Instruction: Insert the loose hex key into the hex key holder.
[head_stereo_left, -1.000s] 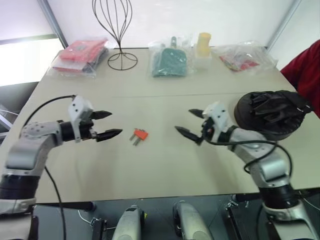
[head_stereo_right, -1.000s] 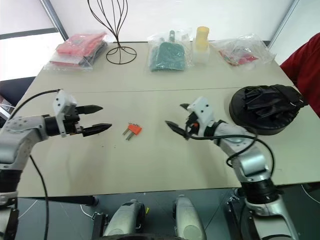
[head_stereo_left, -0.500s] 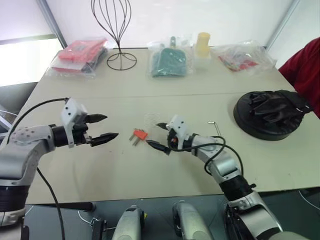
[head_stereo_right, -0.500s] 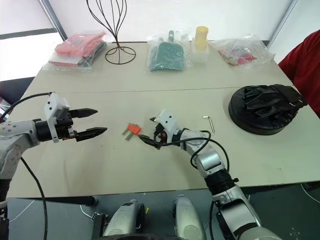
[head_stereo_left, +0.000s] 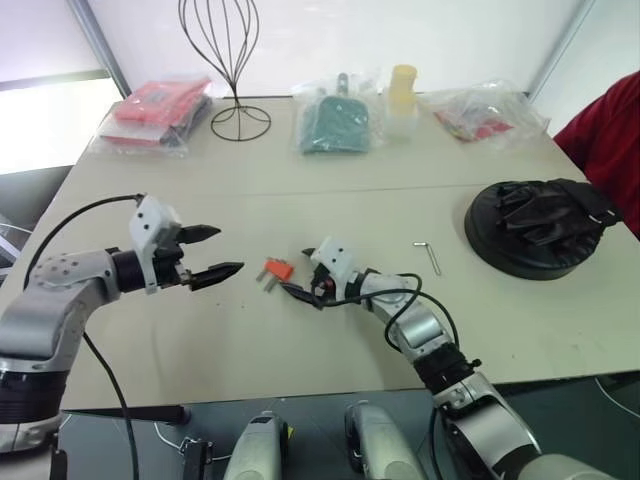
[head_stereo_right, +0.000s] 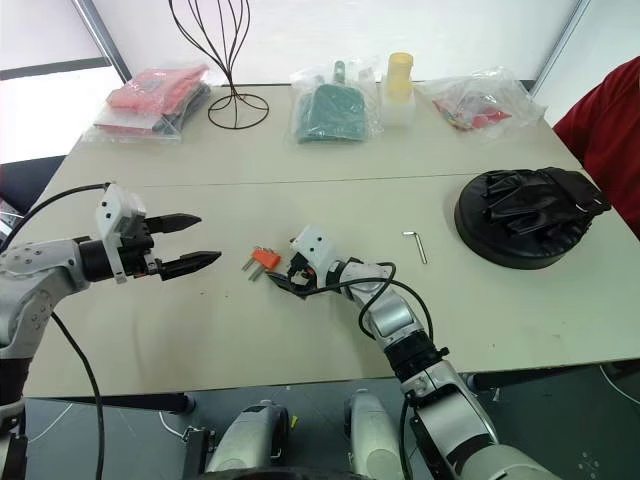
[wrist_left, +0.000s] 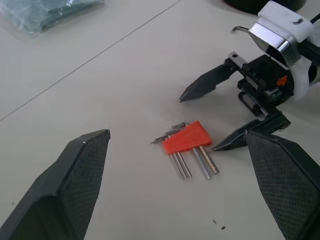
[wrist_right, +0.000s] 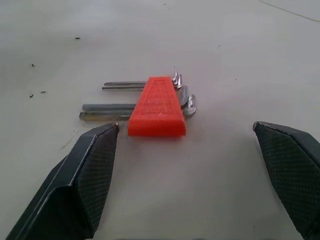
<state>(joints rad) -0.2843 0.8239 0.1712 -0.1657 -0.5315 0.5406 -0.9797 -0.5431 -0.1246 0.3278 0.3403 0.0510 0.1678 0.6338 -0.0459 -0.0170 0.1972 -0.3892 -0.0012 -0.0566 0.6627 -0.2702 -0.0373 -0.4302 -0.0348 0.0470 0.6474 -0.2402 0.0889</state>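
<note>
Pincers are seen wide apart with nothing held; the right pincer (head_stereo_left: 303, 272) is placed low at the middle of the frame, just beside the hex key holder (head_stereo_left: 279, 270), which is laid flat on the table (head_stereo_left: 330, 330) with its short metal keys sticking out; the left pincer (head_stereo_left: 212, 253) is held at the left, near the holder but apart from it; the loose hex key (head_stereo_left: 429, 255) is laid on the table right of the middle, well apart from both pincers.
</note>
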